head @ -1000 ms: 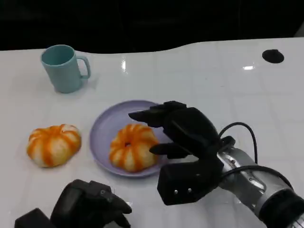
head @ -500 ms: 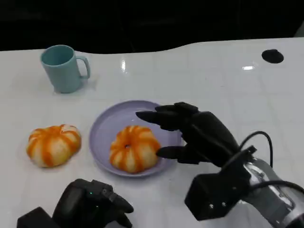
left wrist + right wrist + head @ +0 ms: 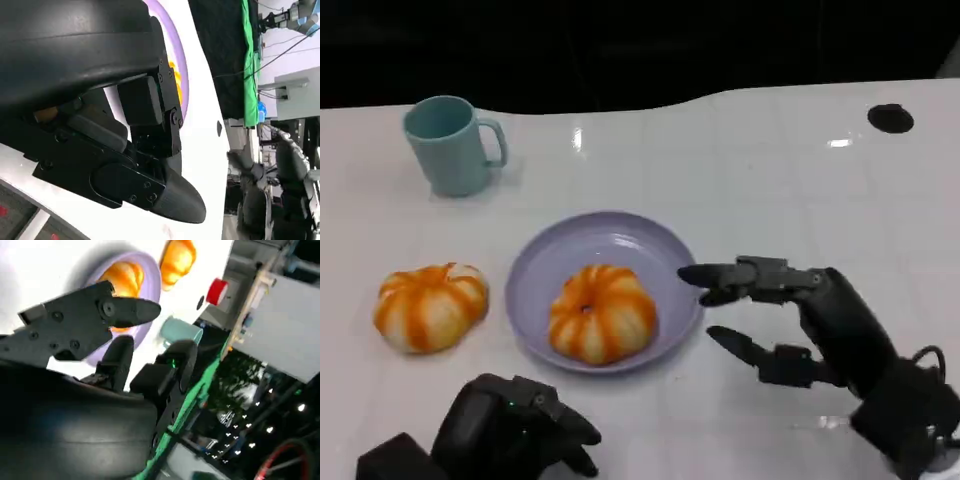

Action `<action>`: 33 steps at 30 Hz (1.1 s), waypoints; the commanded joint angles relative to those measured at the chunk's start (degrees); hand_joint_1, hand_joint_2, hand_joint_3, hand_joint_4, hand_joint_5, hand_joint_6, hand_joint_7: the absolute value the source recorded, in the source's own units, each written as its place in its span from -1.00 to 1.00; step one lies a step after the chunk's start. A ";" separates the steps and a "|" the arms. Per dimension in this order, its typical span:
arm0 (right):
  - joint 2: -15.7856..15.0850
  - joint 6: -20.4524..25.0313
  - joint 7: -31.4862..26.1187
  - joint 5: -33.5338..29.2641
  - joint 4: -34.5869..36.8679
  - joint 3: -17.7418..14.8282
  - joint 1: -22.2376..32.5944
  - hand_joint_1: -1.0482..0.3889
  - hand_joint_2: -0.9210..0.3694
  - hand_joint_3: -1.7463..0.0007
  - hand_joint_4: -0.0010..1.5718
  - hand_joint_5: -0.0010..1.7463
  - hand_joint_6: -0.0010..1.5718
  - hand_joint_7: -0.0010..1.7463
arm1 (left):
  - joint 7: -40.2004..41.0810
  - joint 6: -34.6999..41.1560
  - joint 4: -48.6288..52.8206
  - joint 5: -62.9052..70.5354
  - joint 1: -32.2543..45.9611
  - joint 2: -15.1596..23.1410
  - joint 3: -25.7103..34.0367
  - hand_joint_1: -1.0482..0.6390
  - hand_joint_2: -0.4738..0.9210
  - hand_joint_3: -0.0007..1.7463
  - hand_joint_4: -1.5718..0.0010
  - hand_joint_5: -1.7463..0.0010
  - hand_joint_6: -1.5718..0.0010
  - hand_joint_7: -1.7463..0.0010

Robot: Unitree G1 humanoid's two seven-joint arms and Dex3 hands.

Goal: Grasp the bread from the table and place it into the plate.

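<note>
One bread (image 3: 602, 312) is seated in the plate (image 3: 620, 232), slightly toward the near rim. A second bread (image 3: 430, 305) is left on the table (image 3: 770, 180), just beside the plate's left edge, not touching it as far as can be judged.

Right hand (image 3: 800, 315) is seen beside the plate's right rim, fingers partly open, nothing held. Its fingertips (image 3: 695, 275) are close to the rim, apparently just clear of it. Left hand (image 3: 515, 435) is low at the near edge of the table; fingers look curled in with nothing between them, but the head view is dark there and the left wrist view doesn't settle it, so its state can't be called with confidence.

Risks, judged from this layout:
- Plate could be nudged or tipped if the right hand's fingertips are dragged across the rim on any sideways move. The bread sits near the front edge, so it could be rolled out.
- If the second bread is also to be placed, little free plate area is left; it would probably land on the rim or against the first bread and push it off.
- Cup (image 3: 450, 143) is well apart from both hands; low collision risk.
</note>
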 commanded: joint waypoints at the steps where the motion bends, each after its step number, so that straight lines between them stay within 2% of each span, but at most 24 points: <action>1: -0.83 3.19 5.12 5.81 -4.85 -2.66 4.13 0.28 -0.52 0.07 -0.21 0.29 0.04 -0.34 | 0.09 0.57 -0.16 -0.17 0.18 1.02 0.37 -1.00 0.95 -1.00 -0.83 0.21 -1.00 0.67; 4: -1.87 5.84 8.83 8.83 -7.40 -4.11 6.60 0.24 -0.65 0.18 -0.19 0.41 -0.07 0.01 | 0.04 0.58 -0.24 -0.28 0.18 0.96 0.38 -1.00 0.95 -1.00 -0.83 0.22 -1.00 0.67; 6: -2.52 6.69 9.89 8.79 -8.78 -5.19 8.10 0.23 -0.69 0.23 -0.17 0.45 -0.09 0.09 | -0.10 0.68 -0.27 -0.50 0.21 0.91 0.41 -1.00 0.95 -1.00 -0.83 0.22 -1.00 0.67; 8: -3.03 6.80 10.44 8.37 -9.85 -6.29 9.69 0.22 -0.74 0.26 -0.07 0.56 -0.03 0.24 | -0.24 0.63 -0.22 -0.66 0.22 0.89 0.42 -1.00 0.94 -1.00 -0.83 0.22 -1.00 0.67; 9: -3.13 6.86 10.80 8.50 -10.46 -6.78 10.66 0.24 -0.73 0.23 -0.04 0.59 -0.02 0.30 | -0.38 0.51 -0.15 -0.75 0.19 0.98 0.44 -1.00 0.94 -1.00 -0.83 0.22 -1.00 0.67; 10: -3.07 6.95 11.17 8.74 -10.93 -7.13 11.37 0.25 -0.62 0.06 0.01 0.65 0.01 0.37 | -0.44 0.46 -0.12 -0.75 0.16 1.08 0.43 -1.00 0.95 -1.00 -0.83 0.22 -1.00 0.68; 12: -3.06 6.71 11.75 8.74 -11.64 -7.66 12.72 0.26 -0.51 -0.10 0.07 0.71 0.04 0.42 | -0.36 0.08 0.13 -0.57 0.04 1.22 0.43 -1.00 0.95 -1.00 -0.83 0.22 -1.00 0.68; 15: -3.21 6.97 11.69 7.34 -13.11 -8.19 14.55 0.25 -0.43 -0.19 0.12 0.80 0.05 0.48 | -0.32 -0.05 0.39 -0.54 -0.11 1.27 0.46 -1.00 0.95 -1.00 -0.83 0.22 -1.00 0.68; 20: -2.99 7.39 10.43 4.41 -14.27 -8.67 16.30 0.23 -0.34 -0.34 0.05 0.96 0.00 0.60 | -0.46 0.23 0.11 -0.68 -0.02 1.50 0.48 -1.00 0.96 -1.00 -0.83 0.22 -1.00 0.68; 23: -2.43 7.01 9.57 3.27 -13.10 -8.90 16.35 0.23 -0.31 -0.39 0.04 0.99 -0.01 0.65 | -0.88 -0.17 0.52 -1.05 -0.11 1.61 0.60 -1.00 0.96 -0.99 -0.83 0.22 -1.00 0.69; 28: -1.25 3.53 8.54 2.62 -8.67 -9.22 15.50 0.26 -0.28 -0.43 0.03 1.00 -0.03 0.67 | -1.15 -0.99 1.49 -1.01 -0.55 1.81 0.76 -1.00 0.96 -0.99 -0.82 0.23 -0.99 0.69; 33: -0.49 -0.38 8.36 2.33 -3.89 -9.28 13.77 0.20 -0.28 -0.41 0.04 1.00 -0.05 0.69 | -1.11 -0.64 1.61 -0.90 -0.66 2.16 0.74 -1.00 0.97 -0.99 -0.83 0.23 -1.00 0.70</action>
